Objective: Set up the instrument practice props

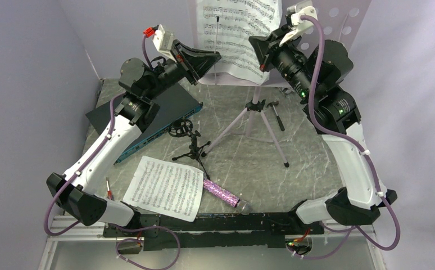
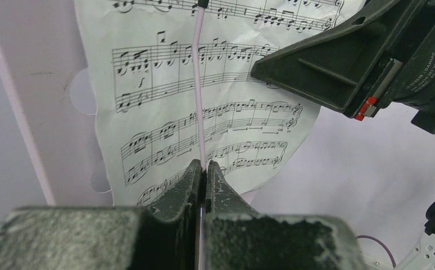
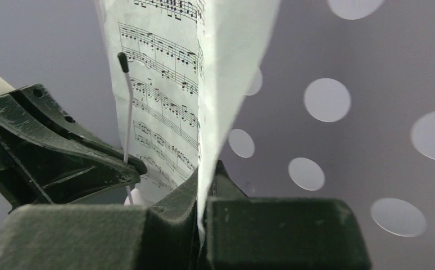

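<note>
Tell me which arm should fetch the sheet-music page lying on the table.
Probably left: the white sheet-music page on the table lies by its base. The right end effector pinches the other page at the pale-lilac perforated stand. The left end effector must first release the stand's thin wire.

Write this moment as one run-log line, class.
left gripper: shut on rod | right gripper: shut on page at stand | second page, microphone: lying on table | mic stand: upright

bright even light, soft shadows, wrist views' near foreground blurred
</note>
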{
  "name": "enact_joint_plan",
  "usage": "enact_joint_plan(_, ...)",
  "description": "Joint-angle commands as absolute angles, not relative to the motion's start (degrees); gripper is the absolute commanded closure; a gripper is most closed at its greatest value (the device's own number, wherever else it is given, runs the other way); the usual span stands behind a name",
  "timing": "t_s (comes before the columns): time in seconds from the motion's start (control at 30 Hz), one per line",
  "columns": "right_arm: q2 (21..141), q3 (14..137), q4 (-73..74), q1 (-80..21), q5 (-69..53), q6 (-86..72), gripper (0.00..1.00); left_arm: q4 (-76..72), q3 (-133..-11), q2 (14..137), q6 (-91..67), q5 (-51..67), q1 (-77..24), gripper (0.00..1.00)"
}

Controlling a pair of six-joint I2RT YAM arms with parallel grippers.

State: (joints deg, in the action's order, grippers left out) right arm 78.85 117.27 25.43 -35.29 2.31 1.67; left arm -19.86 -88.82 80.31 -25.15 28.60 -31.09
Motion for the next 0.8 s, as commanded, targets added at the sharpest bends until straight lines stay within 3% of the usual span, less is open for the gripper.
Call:
enact_joint_plan(0.0,79.4,119.8,24.7,-35.2,-1.9,0.4,1.00,-21.8,-89.4,77.8,-24.5,29.7,-30.9,0.97)
enact_joint_plan(0.47,82.1,120.8,25.9,-35.2,-5.6,0.4,1.00,-21.8,-89.3,78.1,-24.9,30.0,-30.8,0.96)
enact_joint_plan(0.77,82.4,120.9,26.1,-35.3,-5.3,0.6,1.00,-23.2,-86.8,76.7,-25.1,28.2,-30.9,0.61)
